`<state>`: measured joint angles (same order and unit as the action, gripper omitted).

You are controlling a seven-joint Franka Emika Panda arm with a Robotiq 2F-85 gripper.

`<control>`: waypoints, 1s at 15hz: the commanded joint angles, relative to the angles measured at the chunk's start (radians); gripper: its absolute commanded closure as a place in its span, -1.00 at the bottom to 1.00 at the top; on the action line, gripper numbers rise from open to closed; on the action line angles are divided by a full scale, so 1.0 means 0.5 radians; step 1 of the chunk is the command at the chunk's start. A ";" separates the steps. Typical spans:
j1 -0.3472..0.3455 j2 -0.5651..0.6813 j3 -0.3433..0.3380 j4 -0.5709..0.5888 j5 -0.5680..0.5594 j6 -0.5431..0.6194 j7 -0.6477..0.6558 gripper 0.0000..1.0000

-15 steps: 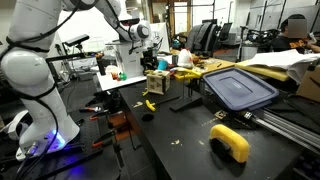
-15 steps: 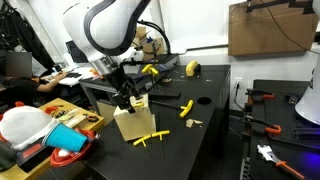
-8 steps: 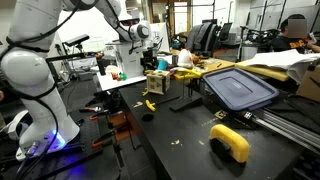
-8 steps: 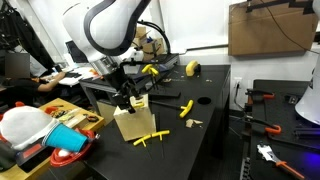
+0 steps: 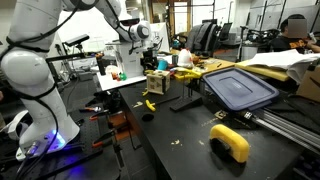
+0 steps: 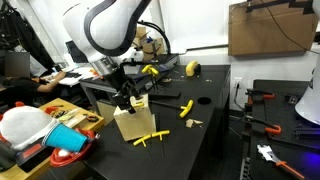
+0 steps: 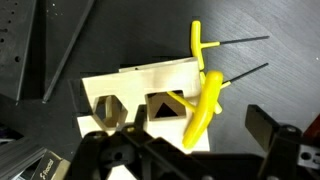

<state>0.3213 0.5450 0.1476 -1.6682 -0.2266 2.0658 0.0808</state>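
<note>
Your claw (image 7: 180, 140) is open wide and holds nothing. In the wrist view one finger (image 7: 100, 150) sits low on one side and the other sits low on the far side, with a big gap between them. The claw hangs right over the wooden box (image 7: 125, 85).

The wooden box stands on the black table (image 6: 215, 110). Its top has two holes, a six-sided hole (image 7: 107, 113) and a square hole (image 7: 165, 105). One hole shows light wood inside, but the other has a dark patch, so you cannot tell if anything is in it.

One yellow tool lies on top of the box, and two more lie on the table beside it. The tool on the box touches the edge of the square hole. The upper yellow tool (image 7: 197, 45) is just past the far edge of the box. The thin metal rods (image 7: 245, 70) of the two tools on the table stick out past the side of the box. These two tools lie to one side of the square hole.

In an exterior view, a loose yellow tool (image 6: 153, 137) lies on the table just beside the box. A second loose tool (image 6: 186, 108) lies a bit farther off. A yellow tape roll (image 6: 193, 67) sits well apart at the far end. A blue cup (image 6: 68, 157) rests on the side bench.

In an exterior view, a blue lid (image 5: 240, 88) and a big yellow ring (image 5: 231, 142) lie well apart from the box.
</note>
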 commanded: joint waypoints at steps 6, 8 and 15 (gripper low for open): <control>0.007 0.004 -0.016 0.028 -0.007 0.007 0.022 -1.00; 0.000 0.015 -0.010 0.044 0.009 0.020 0.011 -0.47; -0.006 0.045 0.013 0.077 0.038 0.089 -0.025 0.59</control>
<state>0.3214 0.5533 0.1470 -1.6530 -0.2266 2.0942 0.0831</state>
